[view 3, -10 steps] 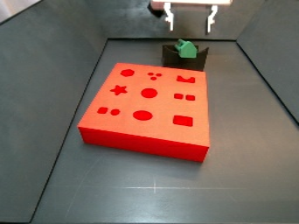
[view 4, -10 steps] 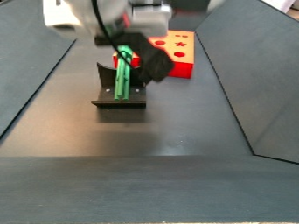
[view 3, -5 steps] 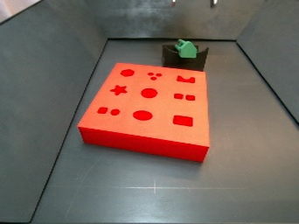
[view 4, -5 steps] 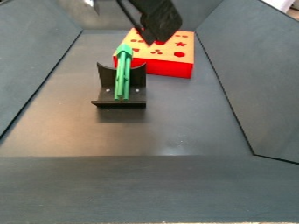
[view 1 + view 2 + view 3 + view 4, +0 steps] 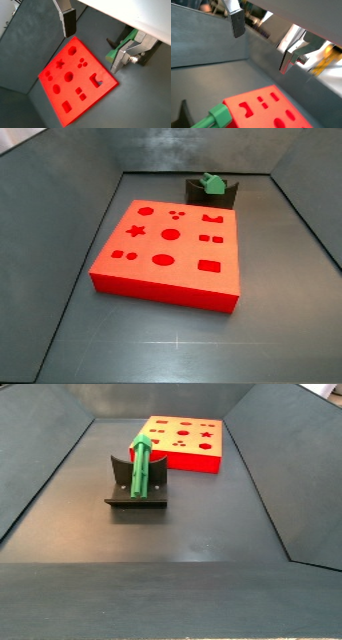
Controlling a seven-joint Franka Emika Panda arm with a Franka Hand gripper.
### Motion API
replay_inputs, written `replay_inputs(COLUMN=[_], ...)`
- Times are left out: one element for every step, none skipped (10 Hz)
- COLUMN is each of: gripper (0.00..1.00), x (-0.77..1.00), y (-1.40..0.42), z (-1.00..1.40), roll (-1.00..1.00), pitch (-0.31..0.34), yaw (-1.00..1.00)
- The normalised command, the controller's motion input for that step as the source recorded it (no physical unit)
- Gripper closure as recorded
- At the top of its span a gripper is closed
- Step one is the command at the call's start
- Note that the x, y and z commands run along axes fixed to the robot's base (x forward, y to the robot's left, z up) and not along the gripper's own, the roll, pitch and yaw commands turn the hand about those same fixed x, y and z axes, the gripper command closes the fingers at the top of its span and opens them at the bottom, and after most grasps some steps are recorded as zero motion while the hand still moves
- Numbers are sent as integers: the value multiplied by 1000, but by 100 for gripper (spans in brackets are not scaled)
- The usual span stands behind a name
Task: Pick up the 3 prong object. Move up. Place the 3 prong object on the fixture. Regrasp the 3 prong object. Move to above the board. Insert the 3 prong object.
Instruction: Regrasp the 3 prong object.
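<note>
The green 3 prong object (image 5: 210, 182) rests on the dark fixture (image 5: 217, 196) behind the red board (image 5: 167, 253). In a side view it leans upright in the fixture (image 5: 138, 492) as a long green bar (image 5: 139, 466), next to the board (image 5: 187, 442). My gripper is out of both side views. In both wrist views it (image 5: 95, 42) (image 5: 263, 42) is open and empty, high above the floor. The green piece (image 5: 127, 42) (image 5: 216, 117), board (image 5: 73, 80) (image 5: 264, 107) and fixture (image 5: 183, 112) lie far below.
Dark grey walls slope up around the floor (image 5: 174, 343) on all sides (image 5: 54, 474). The board takes up the middle of the floor in a side view; the fixture stands close to the back wall.
The gripper has risen out of both side views. The green piece stays on the fixture, unmoved.
</note>
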Motion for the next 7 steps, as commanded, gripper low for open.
replay_inputs(gripper=[0, 0, 0, 0, 0, 0, 0], x=[0, 3, -1, -6, -3, -1, -1], y=[-88, -49, -51, -35, -26, -23, -22], z=[45, 44, 31, 15, 10, 9, 11], roll=[1000, 1000, 1000, 1000, 1000, 1000, 1000], pitch=[40, 41, 39, 37, 34, 32, 31], yaw=[18, 18, 18, 18, 18, 19, 20])
